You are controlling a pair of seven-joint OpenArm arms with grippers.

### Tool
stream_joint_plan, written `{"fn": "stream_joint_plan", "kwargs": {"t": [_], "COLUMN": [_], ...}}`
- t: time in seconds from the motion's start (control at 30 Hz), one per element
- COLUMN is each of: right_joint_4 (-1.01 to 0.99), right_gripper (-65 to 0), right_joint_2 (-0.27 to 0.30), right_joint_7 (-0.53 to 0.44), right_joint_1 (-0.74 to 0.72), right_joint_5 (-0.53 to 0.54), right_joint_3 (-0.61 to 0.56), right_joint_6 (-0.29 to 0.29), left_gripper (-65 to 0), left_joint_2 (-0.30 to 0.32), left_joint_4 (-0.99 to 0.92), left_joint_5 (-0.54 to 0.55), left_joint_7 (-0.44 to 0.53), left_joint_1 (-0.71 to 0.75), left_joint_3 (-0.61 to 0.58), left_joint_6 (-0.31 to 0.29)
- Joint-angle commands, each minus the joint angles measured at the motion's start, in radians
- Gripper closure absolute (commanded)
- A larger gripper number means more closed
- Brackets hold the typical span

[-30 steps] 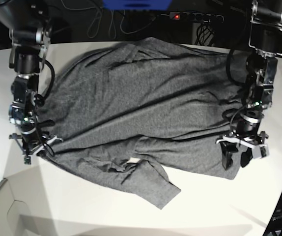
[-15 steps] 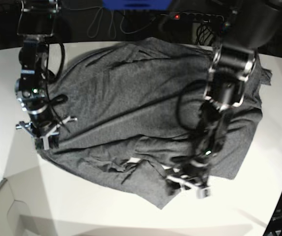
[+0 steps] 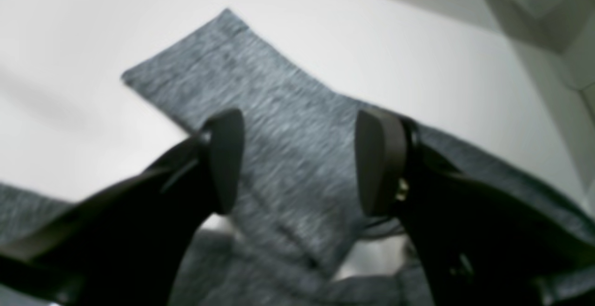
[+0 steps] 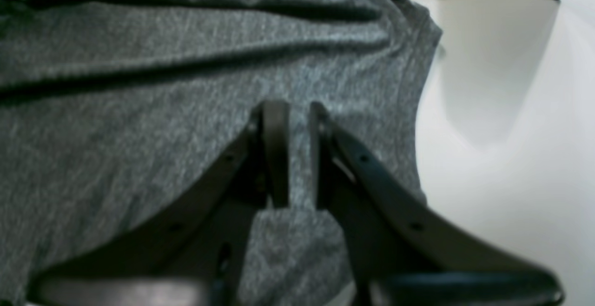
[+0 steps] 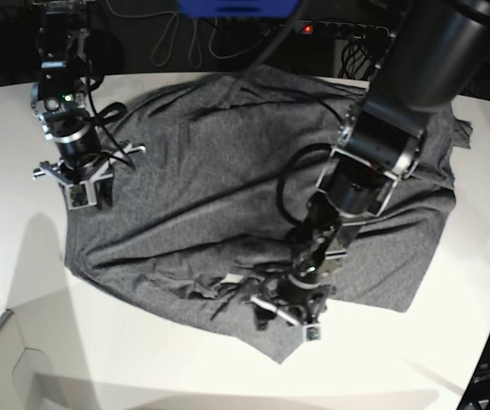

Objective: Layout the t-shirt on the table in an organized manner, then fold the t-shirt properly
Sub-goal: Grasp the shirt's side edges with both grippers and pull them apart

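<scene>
Spread across most of the table point(image 5: 40, 290), rumpled: the t-shirt point(image 5: 228, 179), dark heather grey, folds running across the body, one sleeve end jutting toward 6 o'clock in the base view. White tabletop bare at 7 and 8 o'clock.

Left gripper point(image 5: 289, 314) down at the 6 o'clock sleeve, arm reaching in from 2 o'clock over the cloth. Jaws held apart with a clear gap in the left wrist view; sleeve cuff point(image 3: 186, 64) lying flat on the table beyond and between the fingers point(image 3: 225, 157), nothing pinched, contact with the cloth not discernible.

Right gripper point(image 5: 81, 181) at 10 o'clock, over the shirt's edge there. Jaws nearly together in the right wrist view, only a narrow slot between the fingers point(image 4: 275, 152); grey knit visible through the slot, but gripped or merely behind, cannot tell. Hem of the shirt toward 3 o'clock in that view, white table beyond.
</scene>
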State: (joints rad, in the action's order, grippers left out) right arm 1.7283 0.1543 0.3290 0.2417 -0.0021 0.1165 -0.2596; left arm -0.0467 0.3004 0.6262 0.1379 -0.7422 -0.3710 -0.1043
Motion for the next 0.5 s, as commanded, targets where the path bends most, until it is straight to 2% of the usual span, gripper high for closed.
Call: {"fn": "stream_joint_plan", "kwargs": {"t": [0.0, 0.17, 0.3, 0.47], "right_joint_4": [0.022, 0.011, -0.06, -0.146], "right_gripper": [-6.9, -6.9, -6.9, -6.9], "right_joint_2": [0.011, 0.009, 0.008, 0.009], "right_joint_7": [-0.029, -0.029, -0.029, -0.029], "right_joint_1": [-0.011, -0.017, -0.064, -0.12], "right_joint_5": [0.006, 0.006, 0.006, 0.006], "right_joint_3": [0.004, -0.002, -0.001, 0.004], "right_joint_6": [0.007, 0.003, -0.076, -0.094], "left_gripper": [-37.1, -37.1, -37.1, -37.1], "left_joint_2": [0.012, 0.077, 0.147, 0.232], "left_joint_4": [0.012, 0.012, 0.013, 0.02], "left_joint_5": [0.004, 0.011, 0.011, 0.014], "left_joint_7": [0.027, 0.027, 0.029, 0.029], "left_joint_1": [-0.037, -0.004, 0.011, 0.011], "left_joint_3": [0.002, 0.002, 0.004, 0.007], "left_joint_6": [-0.001, -0.001, -0.001, -0.001]}}
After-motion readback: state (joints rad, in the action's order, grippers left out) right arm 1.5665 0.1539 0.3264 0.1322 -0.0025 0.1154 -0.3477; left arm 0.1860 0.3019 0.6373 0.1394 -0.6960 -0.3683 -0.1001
